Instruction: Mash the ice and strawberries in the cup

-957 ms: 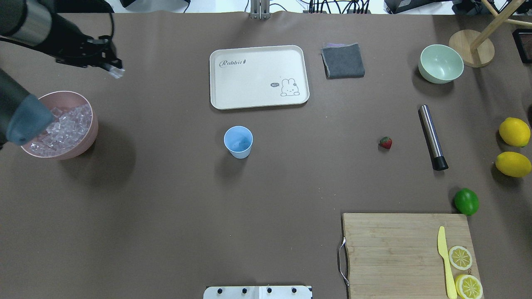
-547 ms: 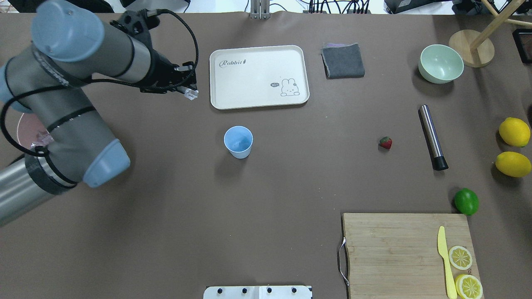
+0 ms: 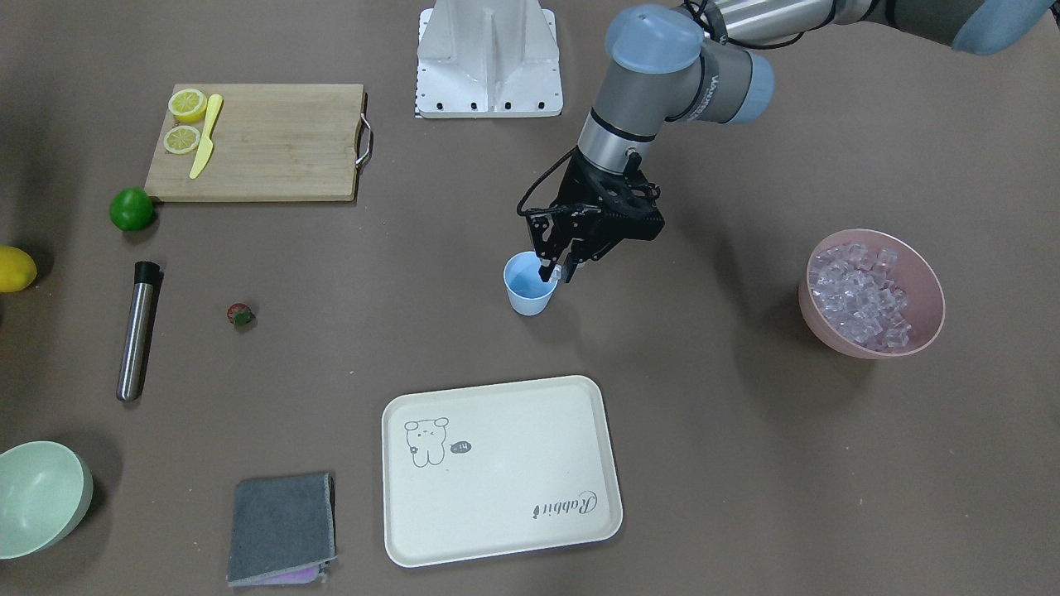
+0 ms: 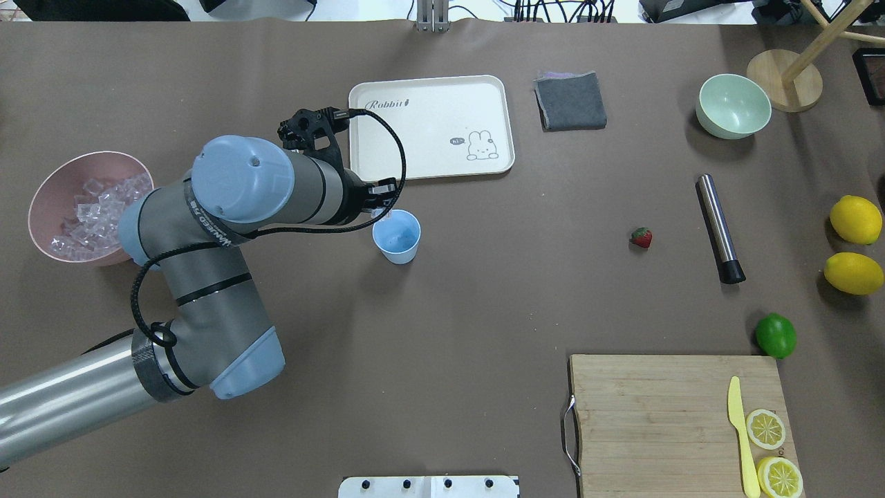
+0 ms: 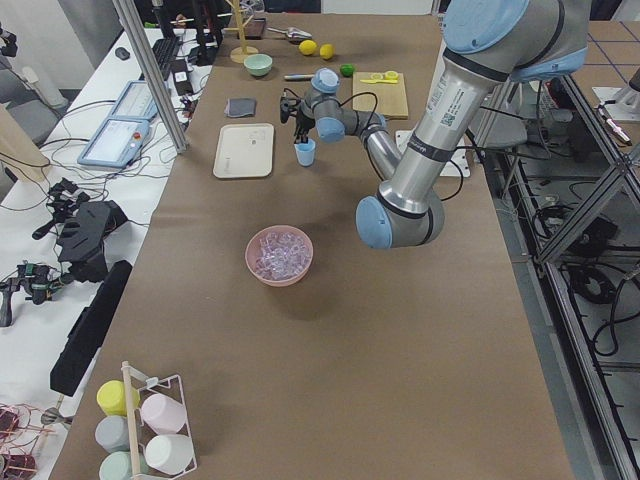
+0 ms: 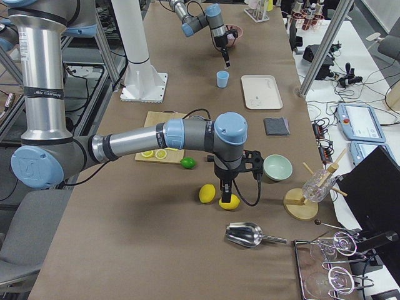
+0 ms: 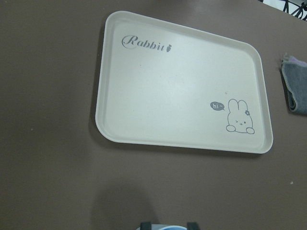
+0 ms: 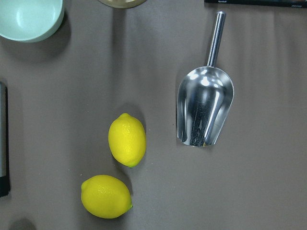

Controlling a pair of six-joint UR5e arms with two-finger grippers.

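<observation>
The light-blue cup (image 3: pixel 526 294) (image 4: pixel 397 238) stands upright mid-table, in front of the tray. My left gripper (image 3: pixel 557 271) hangs over the cup's rim on the pink bowl's side, fingers pointing down, shut on a small clear piece of ice. In the overhead view the wrist hides only part of the fingers. More ice (image 3: pixel 861 294) fills the pink bowl (image 4: pixel 41 207) at the table's left end. The strawberry (image 4: pixel 641 238) (image 3: pixel 241 314) lies alone on the table, well to the cup's right. My right gripper (image 6: pixel 225 203) hovers over two lemons at the far right; I cannot tell its state.
A cream tray (image 4: pixel 429 128) lies behind the cup. A steel muddler (image 4: pixel 719 228), lime (image 4: pixel 776 335), lemons (image 4: pixel 856 220) and cutting board (image 4: pixel 677 422) with knife and lemon halves fill the right side. A green bowl (image 4: pixel 733 105), grey cloth (image 4: pixel 570 101) and metal scoop (image 8: pixel 205 108) are there too.
My left arm has swung from beside the pink bowl across to the cup, carrying the piece of ice, and the gripper has come down to the cup's rim.
</observation>
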